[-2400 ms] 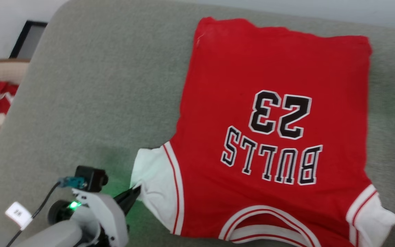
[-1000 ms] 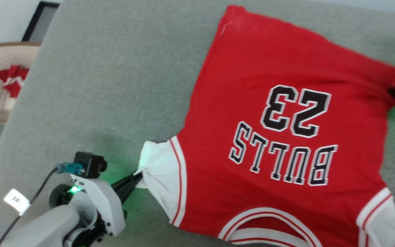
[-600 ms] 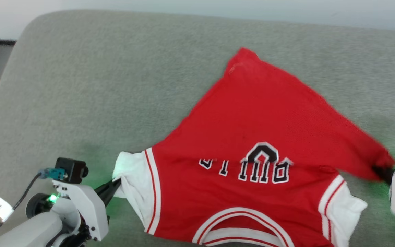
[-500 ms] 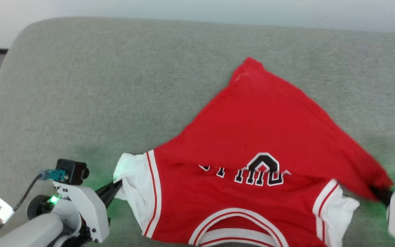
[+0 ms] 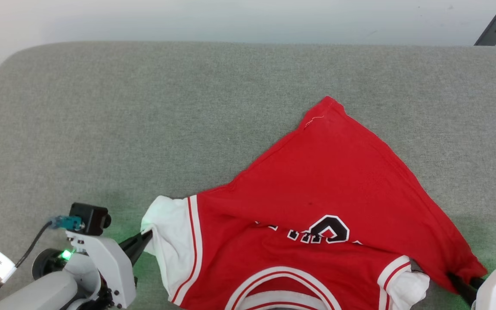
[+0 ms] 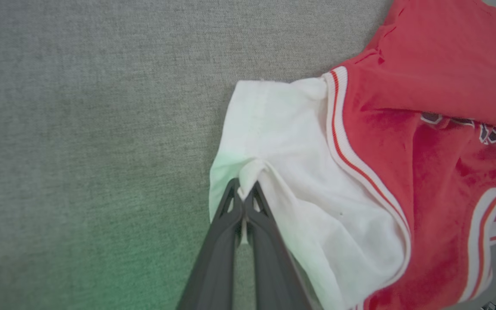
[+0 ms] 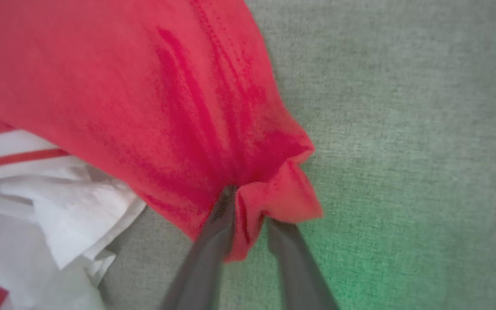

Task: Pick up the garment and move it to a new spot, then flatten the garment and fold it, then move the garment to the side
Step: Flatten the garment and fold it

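Across most of the head view a grey, fabric-covered padded tabletop (image 5: 144,107) is spread, rounded at the corners, nothing fancy. On its near right part the garment (image 5: 330,181) is found: a red jersey-style T-shirt with white sleeves, red-and-white striped trim and black-and-white chest lettering, collar toward the robot. It's laid half folded, more of a triangle really. One red hem corner (image 7: 282,189) is drawn down over the print, so only the tops of the characters can be read. The far hem corner (image 5: 327,105) is left flat.

The left end effector (image 6: 244,191) is clamped tight on the edge of the white sleeve (image 6: 282,142) at the robot's left. The right end effector (image 7: 248,224) is nipped narrow on that red hem corner, with a fold of cloth caught between the tips.

One relation is reckoned to matter next. The garment's bulk lies up and left of the right end effector, and the triangle's long side runs from there to the far hem corner. That far corner is judged nearer the right arm.
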Available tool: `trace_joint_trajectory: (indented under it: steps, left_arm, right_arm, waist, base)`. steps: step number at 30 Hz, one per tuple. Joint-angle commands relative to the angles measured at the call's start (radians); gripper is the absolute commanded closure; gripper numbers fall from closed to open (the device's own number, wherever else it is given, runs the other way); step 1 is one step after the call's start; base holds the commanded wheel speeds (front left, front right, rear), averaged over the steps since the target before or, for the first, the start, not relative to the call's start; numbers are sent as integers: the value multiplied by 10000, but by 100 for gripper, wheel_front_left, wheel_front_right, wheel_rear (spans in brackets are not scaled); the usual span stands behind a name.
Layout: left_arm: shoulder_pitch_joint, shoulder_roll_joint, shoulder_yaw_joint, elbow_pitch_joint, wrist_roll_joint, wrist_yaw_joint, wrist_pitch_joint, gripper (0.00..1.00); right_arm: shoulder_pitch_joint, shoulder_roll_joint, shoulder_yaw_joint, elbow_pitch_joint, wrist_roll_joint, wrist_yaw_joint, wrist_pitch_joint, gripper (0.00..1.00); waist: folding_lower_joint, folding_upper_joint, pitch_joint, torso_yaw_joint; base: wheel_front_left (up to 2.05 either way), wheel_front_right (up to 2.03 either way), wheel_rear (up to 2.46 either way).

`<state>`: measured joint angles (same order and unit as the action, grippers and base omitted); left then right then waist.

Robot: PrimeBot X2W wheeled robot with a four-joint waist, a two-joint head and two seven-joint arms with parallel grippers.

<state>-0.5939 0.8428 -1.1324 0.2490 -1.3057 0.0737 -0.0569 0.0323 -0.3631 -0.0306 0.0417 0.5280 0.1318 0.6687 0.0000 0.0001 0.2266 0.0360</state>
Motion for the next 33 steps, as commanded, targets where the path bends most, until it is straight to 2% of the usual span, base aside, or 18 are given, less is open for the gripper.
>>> trace_joint_trajectory:
  steps: [1,11,16,22,27,33]
  left_arm:
    - [61,9,-4,3,-12,37,4,100]
    - [-125,-176,-49,-137,152,53,21,100]
    - [-323,-409,-77,-119,285,-39,26,100]
    - [-675,-838,-140,62,440,-236,84,100]
    - [-1015,-1275,-214,319,615,-429,125,100]
    - [-1366,-1852,-350,775,796,-757,171,100]
  right_arm:
    - [198,-19,141,214,-17,-24,106,0]
    - [-569,-436,-416,-2050,27,-19,191,0]
    - [-1871,-507,64,-2498,-381,-19,-191,0]
    - [-4336,-530,1298,-858,-655,-19,-1076,0]
    - [-6491,-650,2531,1417,-506,-19,-1615,0]
    - [-8521,-759,3846,4309,-47,-19,-1490,0]
  waist:
    - [0,-1,-2,9]
    - [0,-1,144,396]
    - [0,-1,391,745]
    - [0,-1,798,1305]
    - [0,-1,1117,1837]
    - [0,-1,1412,2484]
  base:
    - [0,0,0]
    - [0,0,0]
    - [0,0,0]
    - [0,0,0]
    - [0,0,0]
    - [0,0,0]
